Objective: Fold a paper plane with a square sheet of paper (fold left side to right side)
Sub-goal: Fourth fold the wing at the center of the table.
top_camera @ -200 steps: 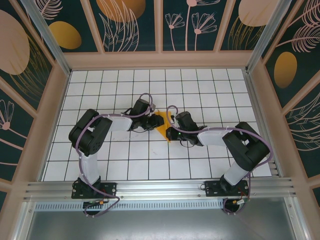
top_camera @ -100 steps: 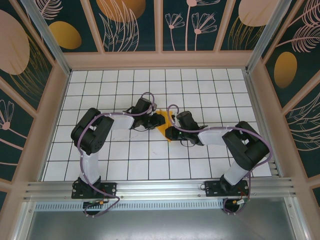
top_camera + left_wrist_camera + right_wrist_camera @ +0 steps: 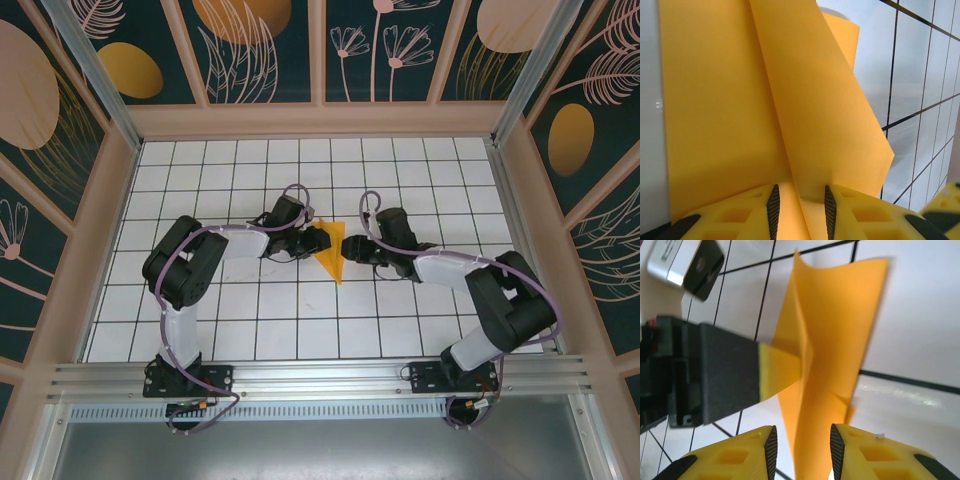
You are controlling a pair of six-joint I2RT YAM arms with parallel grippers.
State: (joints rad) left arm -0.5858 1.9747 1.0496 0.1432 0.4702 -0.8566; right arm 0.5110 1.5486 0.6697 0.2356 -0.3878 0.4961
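White grid desk (image 3: 250, 330) inside a box of dark walls (image 3: 260, 50) with a leaf and oval pattern. Both arms reach in toward the middle of the overhead frame.

The paper plane (image 3: 331, 250) sits at centre frame between the two wrists. It is orange and already creased into a narrow wedge with its tip toward the bottom of the frame. It lies on the desk, with a folded flap standing up.

The left fingers (image 3: 740, 220) are part open on the paper plane. At the bottom of the left wrist frame the pads stand apart with the edge of a raised fold between them, and two flaps fan upward from there. I read this as the anchor: it pins the crease so the layers can't spring apart.

The right fingers (image 3: 875, 460) are released, with the pads apart at the bottom of the right wrist frame. The paper's lower edge hangs in the gap, with white desk showing beside it, so nothing is pinched. The left arm's yellow tip meets the fold at mid-frame there.

My guess is the right side is free to re-grip a flap for the next fold. The main risk is the loose flaps drifting open.
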